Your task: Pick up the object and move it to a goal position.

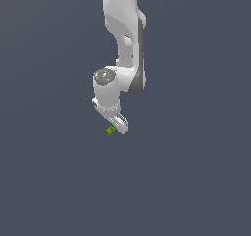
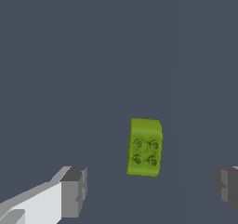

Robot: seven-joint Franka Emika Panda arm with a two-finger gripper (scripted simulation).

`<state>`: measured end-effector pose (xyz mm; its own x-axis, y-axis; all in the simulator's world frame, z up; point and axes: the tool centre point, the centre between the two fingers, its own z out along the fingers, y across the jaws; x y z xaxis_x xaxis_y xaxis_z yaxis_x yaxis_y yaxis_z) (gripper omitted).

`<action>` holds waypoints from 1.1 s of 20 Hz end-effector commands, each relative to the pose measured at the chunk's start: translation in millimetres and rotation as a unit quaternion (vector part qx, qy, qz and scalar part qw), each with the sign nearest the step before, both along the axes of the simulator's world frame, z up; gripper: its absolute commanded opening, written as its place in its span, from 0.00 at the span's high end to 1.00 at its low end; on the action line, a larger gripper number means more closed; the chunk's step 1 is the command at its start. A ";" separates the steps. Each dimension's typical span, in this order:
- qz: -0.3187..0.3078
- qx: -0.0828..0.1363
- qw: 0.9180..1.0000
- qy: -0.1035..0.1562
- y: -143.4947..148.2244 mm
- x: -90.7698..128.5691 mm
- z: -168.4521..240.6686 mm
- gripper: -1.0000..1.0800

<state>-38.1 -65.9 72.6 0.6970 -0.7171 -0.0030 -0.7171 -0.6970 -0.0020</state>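
Uniform grey table [image 1: 49, 181] filled both views. We found the end effector [image 2: 148, 190] spread wide and empty, the object [image 2: 144, 147] lying between its fingers; grasp and transfer remained.

No readable text, labels, numbers or signs appear in either view.

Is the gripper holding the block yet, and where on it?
Nothing is held. The gripper is open; the block lies between its fingers, touching neither.
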 end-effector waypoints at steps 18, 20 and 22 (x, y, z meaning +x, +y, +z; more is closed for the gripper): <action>-0.039 -0.002 0.999 0.000 -3.9 -6.1 -36.1 0.04; -0.040 -0.002 0.999 0.000 -3.9 -6.4 -46.1 0.04; -0.040 -0.002 0.999 0.000 -3.8 -6.3 -53.3 0.04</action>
<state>-44.5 -69.8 25.2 0.6379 -0.7702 -0.0008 -0.7702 -0.6379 0.0007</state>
